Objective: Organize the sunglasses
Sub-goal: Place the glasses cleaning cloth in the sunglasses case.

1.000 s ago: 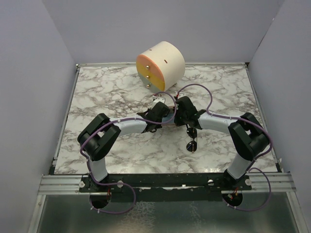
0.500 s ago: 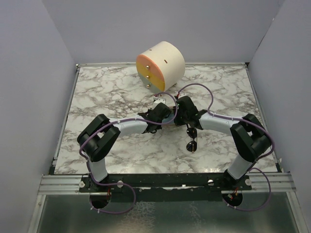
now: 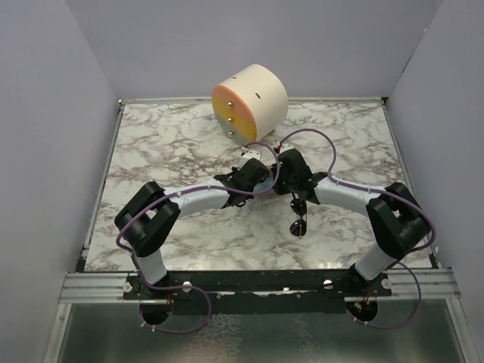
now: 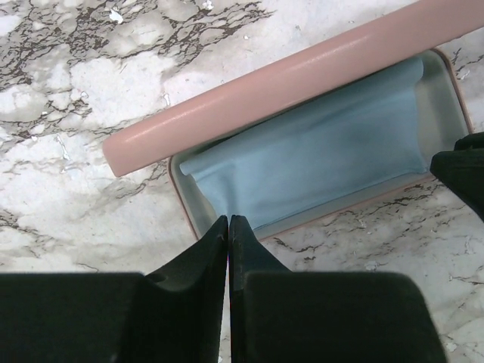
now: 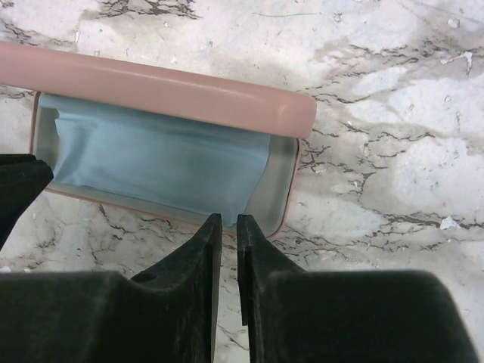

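The sunglasses [image 3: 299, 221] lie on the marble just near of my right forearm, with no gripper on them. The pink case [image 4: 287, 83] [image 5: 151, 87] lies open with a light blue cloth [image 4: 318, 144] [image 5: 159, 162] spread in its tray. My left gripper [image 3: 255, 169] [image 4: 228, 221] hangs at the tray's near rim by one end of the cloth, jaws pressed together. At the tray's other end my right gripper [image 3: 281, 168] [image 5: 227, 219] stands with only a narrow slit between its jaws, and marble shows through it. I cannot tell whether either pinches the cloth. From above, the grippers hide most of the case.
A cream cylinder with an orange face [image 3: 249, 102] stands at the back, just beyond the grippers. Grey walls close in the marble table [image 3: 166, 136] on three sides. Purple cables loop over both arms.
Both arms have risen a little, lifting the grippers slightly with hardly any sideways travel. The sunglasses have not moved.
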